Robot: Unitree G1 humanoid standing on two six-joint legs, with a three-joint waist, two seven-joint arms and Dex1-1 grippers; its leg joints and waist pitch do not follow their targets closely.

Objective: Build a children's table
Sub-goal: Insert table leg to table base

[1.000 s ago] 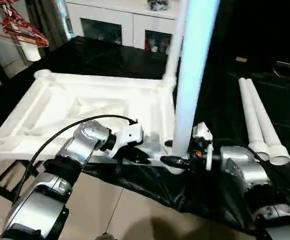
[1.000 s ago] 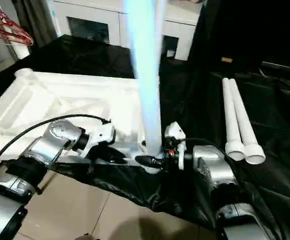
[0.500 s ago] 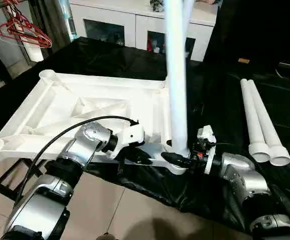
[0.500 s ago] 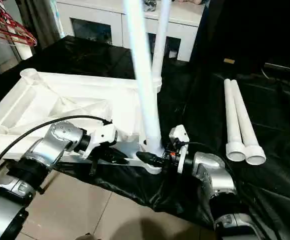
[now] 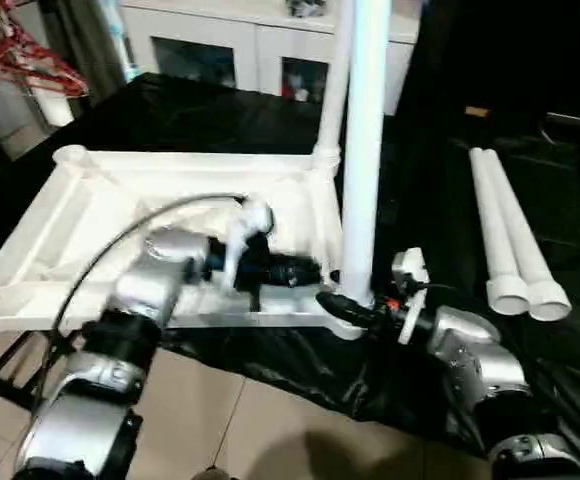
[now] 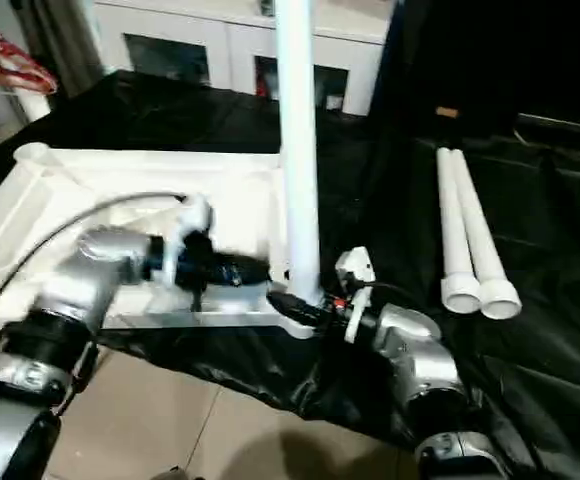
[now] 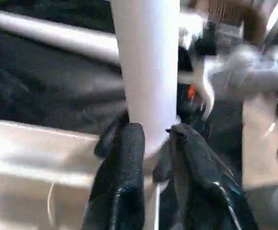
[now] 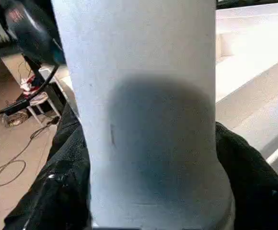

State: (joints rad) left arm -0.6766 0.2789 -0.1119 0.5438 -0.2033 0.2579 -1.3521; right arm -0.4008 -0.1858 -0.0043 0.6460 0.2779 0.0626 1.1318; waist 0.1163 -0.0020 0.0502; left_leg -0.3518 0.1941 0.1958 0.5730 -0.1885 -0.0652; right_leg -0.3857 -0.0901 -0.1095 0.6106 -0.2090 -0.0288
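Observation:
The white children's table top (image 5: pixel 90 200) lies underside up on black cloth. One leg (image 5: pixel 334 80) stands in its far right corner socket. A second leg (image 5: pixel 362 150) stands upright at the near right corner, and my right gripper (image 5: pixel 343 303) is shut on its base; the right wrist view has this leg (image 8: pixel 144 96) between the dark fingers (image 8: pixel 57 191). My left gripper (image 5: pixel 310 270) hovers over the top's near right part, pointing at that leg's base. Seen from the left wrist, its fingers (image 7: pixel 129 158) stand a little apart, open and holding nothing, just before the leg (image 7: pixel 146 62).
Two loose legs (image 5: pixel 505 225) lie side by side on the black cloth (image 5: pixel 440 180) to the right. A white glass-door cabinet (image 5: pixel 220 55) stands at the back, and red hangers (image 5: pixel 25 65) hang at the back left. Tiled floor (image 5: pixel 270 440) lies below the near edge.
My left gripper rose from the top's near rim, swung over it toward the held leg and opened slightly. The held leg went from tilted to upright. The camera also shifted.

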